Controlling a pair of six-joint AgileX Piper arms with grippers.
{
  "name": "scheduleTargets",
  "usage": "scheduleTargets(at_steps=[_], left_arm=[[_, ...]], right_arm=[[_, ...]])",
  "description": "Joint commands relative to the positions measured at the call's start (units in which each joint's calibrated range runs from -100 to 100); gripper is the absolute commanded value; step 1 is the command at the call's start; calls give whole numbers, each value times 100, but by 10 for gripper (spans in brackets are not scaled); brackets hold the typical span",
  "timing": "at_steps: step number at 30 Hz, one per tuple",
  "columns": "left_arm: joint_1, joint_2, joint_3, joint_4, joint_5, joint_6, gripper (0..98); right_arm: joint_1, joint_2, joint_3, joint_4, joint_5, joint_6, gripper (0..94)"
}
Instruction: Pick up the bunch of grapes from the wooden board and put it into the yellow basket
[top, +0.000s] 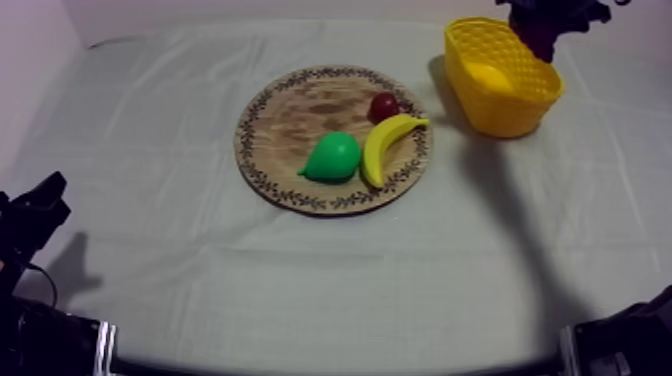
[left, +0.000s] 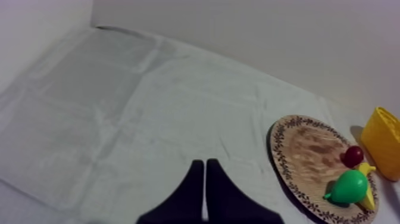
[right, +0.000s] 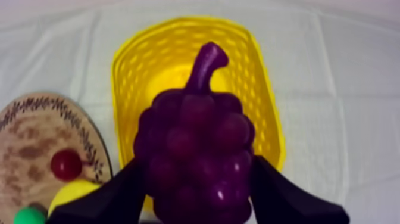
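**Grapes held over basket**

Top view: the right gripper hangs over the basket's far end. The board lies beside the basket and bears a pear, banana and small red fruit. The left gripper sits well apart from the basket.

Left wrist view: its fingers lie together, narrow, holding nothing.

Right wrist view: the fingers clamp the grapes directly above the basket.

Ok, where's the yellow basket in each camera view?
Top view: yellow basket at upper right, right of the wooden board.
Left wrist view: basket beside the board, near the small red fruit.
Right wrist view: basket beneath the bunch of grapes in the right pincer.
Shared landmark: the wooden board.
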Motion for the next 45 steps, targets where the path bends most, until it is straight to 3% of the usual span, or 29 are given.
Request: scheduleTargets(at_steps=[1,13,31,32,36,38,41,45], left_arm=[[1,0,-3,2,-2,-2,1],[1,0,-3,2,-2,0,1],[1,0,-3,2,-2,-2,1],[1,0,-3,2,-2,-2,1],[1,0,-3,2,-2,-2,1],[1,0,-3,2,-2,-2,1],[1,0,-3,2,-2,-2,1],[1,0,-3,2,-2,-2,1]], right_arm=[[15,530,-637,-39,-23,25,318],[124,2228,-1979,-36,-241,32,313],[267,3019,-1468,98,-838,-34,311],[275,3014,-1474,107,-846,-61,345],[301,2973,-1424,206,-879,-237,642],[306,2926,-1372,269,-890,-324,725],[315,2829,-1304,321,-913,-385,789],[334,2662,-1189,320,-958,-368,807]])
